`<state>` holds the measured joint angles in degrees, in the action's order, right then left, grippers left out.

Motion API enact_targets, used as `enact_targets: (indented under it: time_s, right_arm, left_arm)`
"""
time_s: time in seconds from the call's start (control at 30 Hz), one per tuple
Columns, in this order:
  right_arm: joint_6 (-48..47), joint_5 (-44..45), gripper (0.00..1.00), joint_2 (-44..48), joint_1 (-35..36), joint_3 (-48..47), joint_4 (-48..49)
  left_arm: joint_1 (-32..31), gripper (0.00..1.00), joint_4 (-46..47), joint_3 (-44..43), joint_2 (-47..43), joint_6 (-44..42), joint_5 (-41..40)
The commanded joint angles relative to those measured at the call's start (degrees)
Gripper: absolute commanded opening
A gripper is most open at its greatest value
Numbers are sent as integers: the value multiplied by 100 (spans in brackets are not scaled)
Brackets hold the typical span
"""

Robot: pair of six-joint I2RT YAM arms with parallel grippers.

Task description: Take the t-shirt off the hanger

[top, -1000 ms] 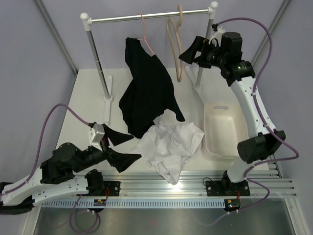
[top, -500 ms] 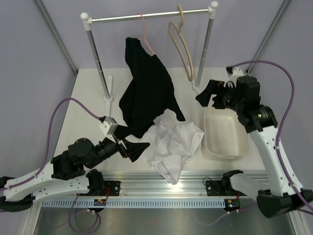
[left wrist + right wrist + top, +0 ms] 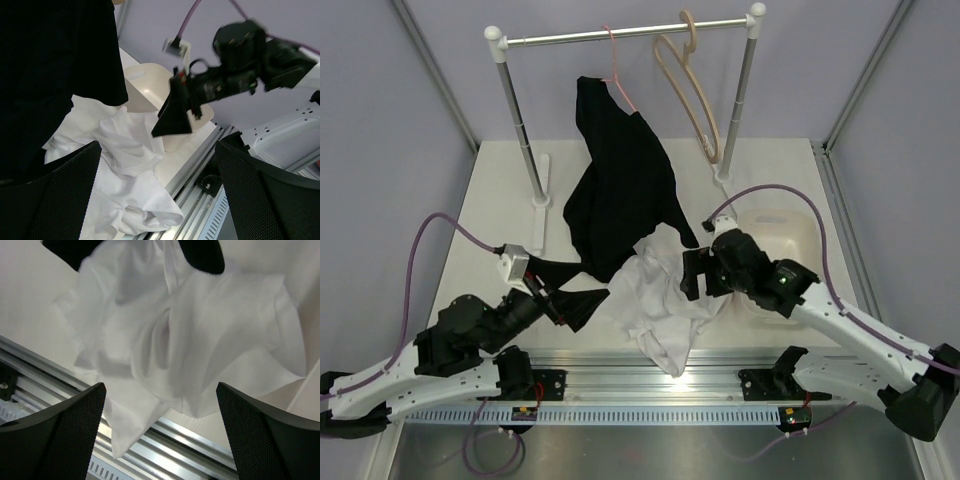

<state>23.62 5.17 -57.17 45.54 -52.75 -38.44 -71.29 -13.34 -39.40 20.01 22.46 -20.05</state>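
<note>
The white t-shirt (image 3: pixel 665 300) lies crumpled on the table (image 3: pixel 500 200) near its front edge. It is off the wooden hanger (image 3: pixel 692 95), which hangs bare on the clothes rail (image 3: pixel 560 38). The left gripper (image 3: pixel 592 310) sits at the shirt's left edge and the right gripper (image 3: pixel 688 275) over its right side. Both are spread wide and hold nothing. Whether any fingertip brushes the cloth is hard to tell. A black garment (image 3: pixel 620 190) drapes onto the shirt's upper edge.

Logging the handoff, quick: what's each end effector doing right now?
Left end effector: open, holding nothing.
Right end effector: open over the t-shirt, holding nothing.
</note>
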Motion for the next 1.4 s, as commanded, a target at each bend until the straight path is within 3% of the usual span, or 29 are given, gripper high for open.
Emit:
enact_targets:
  time_s: [0.0, 0.27, 0.67, 0.7, 0.77, 0.83, 0.9, 1.2, 1.37]
  right_arm:
    - [424, 599, 99, -373, 314, 414, 863]
    - [512, 917, 99, -1972, 1281, 503, 1917]
    - [776, 1232, 99, -4469, 1546, 283, 2587]
    - [820, 1267, 97, -4539, 1546, 292, 2613]
    - [907, 1276, 75, -4593, 1546, 370, 2639]
    - [987, 1346, 49, -4348, 1546, 467, 2605]
    - [1153, 1556, 0, -3841, 1546, 555, 2282]
    - [1699, 2690, 0, -335, 1546, 65, -329]
    - [1567, 3656, 0, 565, 1528, -1227, -1664]
  left_arm:
    - [-26, 99, 157, 19, -260, 171, -148]
    - [-26, 99, 25, 125, -427, 250, 80]
    - [-34, 99, -63, 169, -858, 338, 159]
    - [-26, 99, -72, 161, -885, 338, 186]
    - [-26, 99, -133, 108, -920, 365, 230]
    - [-34, 99, -160, 90, -1007, 408, 239]
    - [-26, 99, -160, 81, -1095, 435, 239]
    - [-26, 99, -230, 160, -1201, 558, 380]
    - [-26, 99, -204, 257, -1438, 672, 239]
